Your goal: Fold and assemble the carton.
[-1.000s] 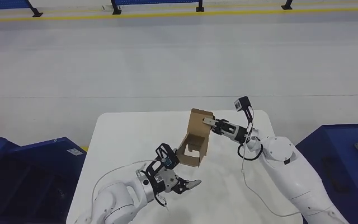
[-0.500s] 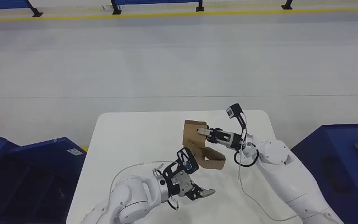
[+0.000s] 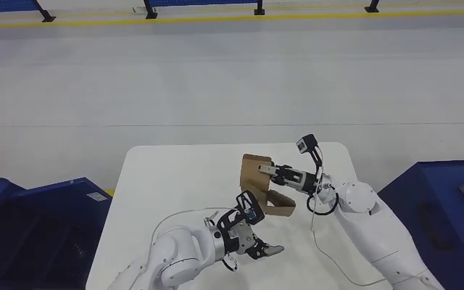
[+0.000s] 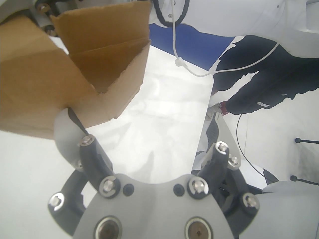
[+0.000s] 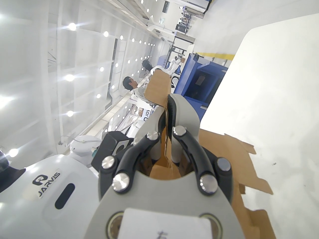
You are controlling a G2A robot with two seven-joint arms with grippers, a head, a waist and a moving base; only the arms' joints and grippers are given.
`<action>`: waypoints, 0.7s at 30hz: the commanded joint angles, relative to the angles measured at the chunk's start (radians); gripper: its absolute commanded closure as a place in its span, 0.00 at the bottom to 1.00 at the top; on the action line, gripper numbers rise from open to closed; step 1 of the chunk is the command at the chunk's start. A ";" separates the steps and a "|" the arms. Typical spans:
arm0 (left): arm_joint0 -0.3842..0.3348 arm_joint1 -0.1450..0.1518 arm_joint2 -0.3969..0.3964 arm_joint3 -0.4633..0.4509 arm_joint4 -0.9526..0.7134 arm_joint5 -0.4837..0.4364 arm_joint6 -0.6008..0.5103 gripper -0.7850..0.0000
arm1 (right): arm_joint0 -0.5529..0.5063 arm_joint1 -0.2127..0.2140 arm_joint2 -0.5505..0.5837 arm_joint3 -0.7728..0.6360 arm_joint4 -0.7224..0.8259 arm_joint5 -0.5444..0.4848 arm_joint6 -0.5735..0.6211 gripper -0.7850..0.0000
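Gripping a roughly level panel of the carton (image 3: 252, 178), the right gripper (image 3: 267, 169) has its jaws clenched on the cardboard's right edge. The brown carton sits half-open on the white table (image 3: 167, 181), right of centre, with its flaps loose. The left gripper (image 4: 139, 125) hangs at the carton's near side, just beside a flap, jaws spread and holding nothing.

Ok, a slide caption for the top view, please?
Right gripper holds the cardboard carton by one wall over the white table; open left gripper sits close by.
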State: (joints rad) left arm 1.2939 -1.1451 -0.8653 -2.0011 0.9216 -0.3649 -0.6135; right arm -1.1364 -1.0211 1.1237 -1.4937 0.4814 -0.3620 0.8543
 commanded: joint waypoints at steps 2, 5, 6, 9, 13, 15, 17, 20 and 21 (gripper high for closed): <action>-0.018 -0.006 0.019 0.011 0.012 0.008 0.008 0.00 | -0.002 -0.003 -0.005 -0.003 0.000 0.002 0.005 1.00; -0.024 -0.007 0.013 0.019 0.011 0.021 0.009 0.00 | 0.000 -0.003 0.009 0.007 0.005 0.002 0.008 1.00; -0.022 -0.006 0.009 0.018 0.014 0.023 0.007 0.00 | 0.000 -0.002 0.016 0.011 0.013 0.003 0.012 1.00; -0.010 -0.003 -0.004 0.014 0.014 0.019 0.003 0.00 | -0.002 -0.001 0.030 0.015 0.032 0.009 0.028 1.00; -0.013 -0.005 0.003 0.035 -0.010 0.004 0.008 0.00 | -0.011 -0.005 0.018 0.006 0.035 0.015 0.035 1.00; -0.022 -0.009 0.017 0.041 -0.010 0.001 0.015 0.00 | -0.014 -0.008 0.008 0.000 0.031 0.015 0.033 1.00; -0.031 -0.013 0.028 0.046 -0.007 0.003 0.019 0.00 | -0.017 -0.010 0.004 -0.003 0.029 0.015 0.032 1.00; -0.033 -0.014 0.024 0.048 -0.004 0.014 0.032 0.00 | -0.020 -0.011 0.014 0.005 0.038 0.010 0.031 1.00; -0.029 -0.013 0.019 0.048 -0.003 0.015 0.033 0.00 | -0.020 -0.011 0.020 0.010 0.044 0.011 0.033 1.00</action>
State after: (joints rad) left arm 1.2605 -1.1591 -0.8402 -1.9527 0.9190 -0.3518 -0.5824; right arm -1.1560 -1.0322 1.1369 -1.4891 0.5186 -0.3510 0.8862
